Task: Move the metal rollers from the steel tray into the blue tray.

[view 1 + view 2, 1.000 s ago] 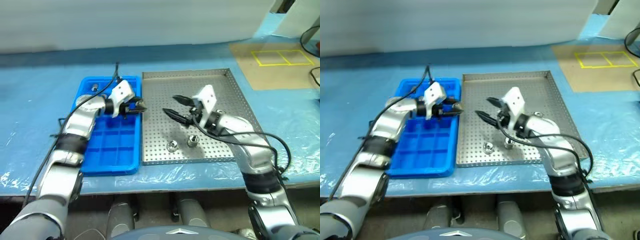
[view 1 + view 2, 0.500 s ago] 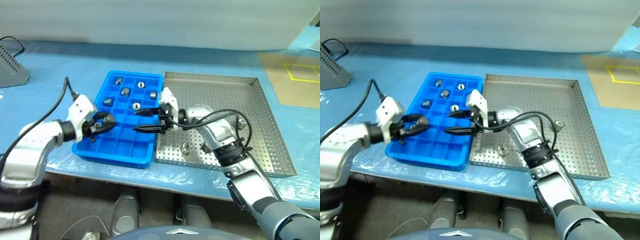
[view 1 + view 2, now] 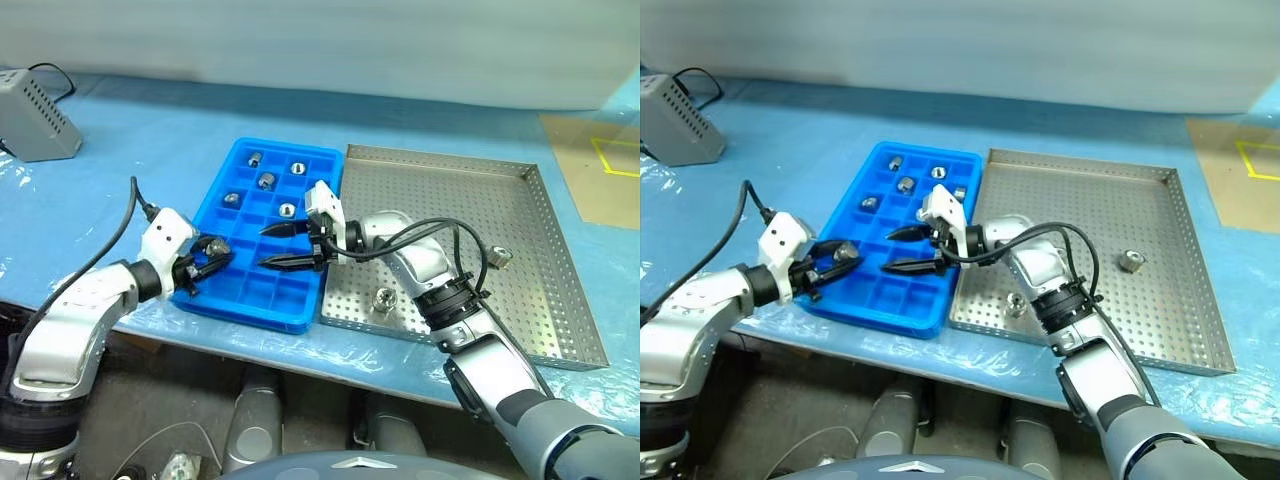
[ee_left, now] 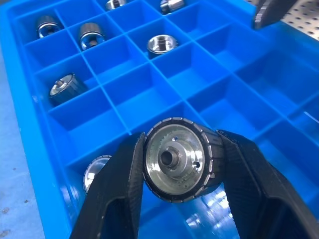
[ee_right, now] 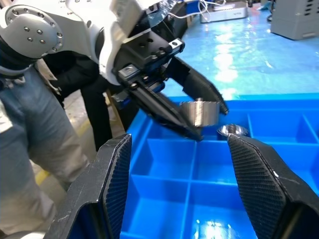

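Both arms have swung toward the left of the frame since a second ago, though much of the shift you see is the camera turning. Your left gripper (image 3: 207, 258), which was over the inner edge of the blue tray (image 3: 236, 305) by the steel tray (image 3: 560, 345), now sits low at the blue tray's outer near corner, clamped on a roller (image 4: 175, 159) with its centre hole facing the wrist camera. Your right gripper (image 3: 281, 246) has crossed from the steel tray to hang over the middle of the blue tray, fingers apart and holding nothing. That reads as a drop-off about to happen: the roller hangs over the near compartments and only needs releasing. Six rollers (image 3: 266, 180) already lie in compartments in the upper part of the blue tray, and the left wrist view shows another in a near compartment just beside the held one, so aim for an empty cell. Three rollers remain on the steel tray: one (image 3: 384, 297) near its lower left edge, one (image 3: 500, 257) toward the right of it, half behind the right arm's cable, and one hidden behind that arm. The open right gripper points at the left one across the tray, near enough to be a concern if either moves inward. A grey box (image 3: 35, 118) sits on the blue tabletop (image 3: 120, 200) at the upper left, well apart, and the right wrist view shows a person's legs beyond the tabletop edge.
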Robot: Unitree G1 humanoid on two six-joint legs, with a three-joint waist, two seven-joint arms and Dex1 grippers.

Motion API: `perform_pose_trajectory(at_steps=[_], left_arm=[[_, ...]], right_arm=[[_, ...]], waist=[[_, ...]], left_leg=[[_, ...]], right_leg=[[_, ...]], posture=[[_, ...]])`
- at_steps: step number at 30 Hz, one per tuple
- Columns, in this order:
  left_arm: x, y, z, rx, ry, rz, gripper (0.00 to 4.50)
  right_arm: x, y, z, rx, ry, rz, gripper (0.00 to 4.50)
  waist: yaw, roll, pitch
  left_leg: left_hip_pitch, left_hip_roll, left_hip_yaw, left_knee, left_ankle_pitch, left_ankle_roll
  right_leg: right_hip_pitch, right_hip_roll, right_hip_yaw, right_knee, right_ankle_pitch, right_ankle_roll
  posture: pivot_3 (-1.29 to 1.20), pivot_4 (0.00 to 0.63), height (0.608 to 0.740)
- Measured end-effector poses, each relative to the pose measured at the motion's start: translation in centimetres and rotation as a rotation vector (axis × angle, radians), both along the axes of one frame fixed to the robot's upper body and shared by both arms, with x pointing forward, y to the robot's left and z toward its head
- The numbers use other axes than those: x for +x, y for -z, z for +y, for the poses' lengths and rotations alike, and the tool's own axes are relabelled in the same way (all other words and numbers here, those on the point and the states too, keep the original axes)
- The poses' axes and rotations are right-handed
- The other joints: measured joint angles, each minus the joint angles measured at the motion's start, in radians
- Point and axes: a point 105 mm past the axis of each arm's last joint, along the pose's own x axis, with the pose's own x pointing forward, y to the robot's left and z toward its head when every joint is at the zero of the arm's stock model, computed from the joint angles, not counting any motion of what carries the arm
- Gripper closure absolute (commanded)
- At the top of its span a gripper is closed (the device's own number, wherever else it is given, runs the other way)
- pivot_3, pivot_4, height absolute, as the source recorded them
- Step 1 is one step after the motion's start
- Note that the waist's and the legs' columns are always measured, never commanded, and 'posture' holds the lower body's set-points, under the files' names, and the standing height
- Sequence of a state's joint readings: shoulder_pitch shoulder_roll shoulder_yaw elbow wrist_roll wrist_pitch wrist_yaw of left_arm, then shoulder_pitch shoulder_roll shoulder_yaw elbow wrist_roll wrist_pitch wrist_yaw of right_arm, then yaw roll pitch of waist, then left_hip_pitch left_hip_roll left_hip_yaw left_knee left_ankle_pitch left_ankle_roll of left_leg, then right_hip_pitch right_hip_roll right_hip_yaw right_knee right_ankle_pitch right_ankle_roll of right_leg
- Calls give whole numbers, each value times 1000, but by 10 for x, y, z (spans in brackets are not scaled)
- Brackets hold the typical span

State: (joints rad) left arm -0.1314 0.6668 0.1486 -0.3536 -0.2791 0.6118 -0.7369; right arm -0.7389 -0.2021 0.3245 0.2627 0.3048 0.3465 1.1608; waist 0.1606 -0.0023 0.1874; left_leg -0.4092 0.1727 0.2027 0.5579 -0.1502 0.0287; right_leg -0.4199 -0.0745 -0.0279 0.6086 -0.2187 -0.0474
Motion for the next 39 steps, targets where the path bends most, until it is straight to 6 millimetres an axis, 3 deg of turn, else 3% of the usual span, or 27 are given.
perform_pose_trajectory(at_steps=[4,11,21,27,39], left_arm=[[10,12,1,17,-15,15,2621],[14,21,-23,19,56,14,2621],[54,-7,-13,-39,-68,-94,2621],[56,17,-27,-45,-37,-39,2621],[68,22,-24,-40,-96,-62,2621]], right_arm=[[2,7,-4,-8,37,8,1368],[5,11,-9,-7,93,2,1368],[4,9,-11,-3,115,-20,1368],[5,7,-11,1,128,-32,1368],[8,11,-17,-12,177,-34,1368]], waist=[[-8,-1,0],[-13,-1,0],[-13,-1,-1],[-19,-1,-1],[-32,-2,-1]], left_leg=[[-1,0,0,0,0,0],[-1,0,0,0,1,-1],[-1,0,-1,4,1,-1],[-1,0,-1,4,1,-1],[1,0,-1,4,1,-1]], right_leg=[[-1,0,0,-1,0,0],[-1,1,0,0,0,0],[0,0,0,4,0,0],[-1,0,0,4,0,0],[1,0,0,6,0,0]], posture=[[242,150,740],[214,150,740],[185,150,740],[167,150,740],[150,150,740]])
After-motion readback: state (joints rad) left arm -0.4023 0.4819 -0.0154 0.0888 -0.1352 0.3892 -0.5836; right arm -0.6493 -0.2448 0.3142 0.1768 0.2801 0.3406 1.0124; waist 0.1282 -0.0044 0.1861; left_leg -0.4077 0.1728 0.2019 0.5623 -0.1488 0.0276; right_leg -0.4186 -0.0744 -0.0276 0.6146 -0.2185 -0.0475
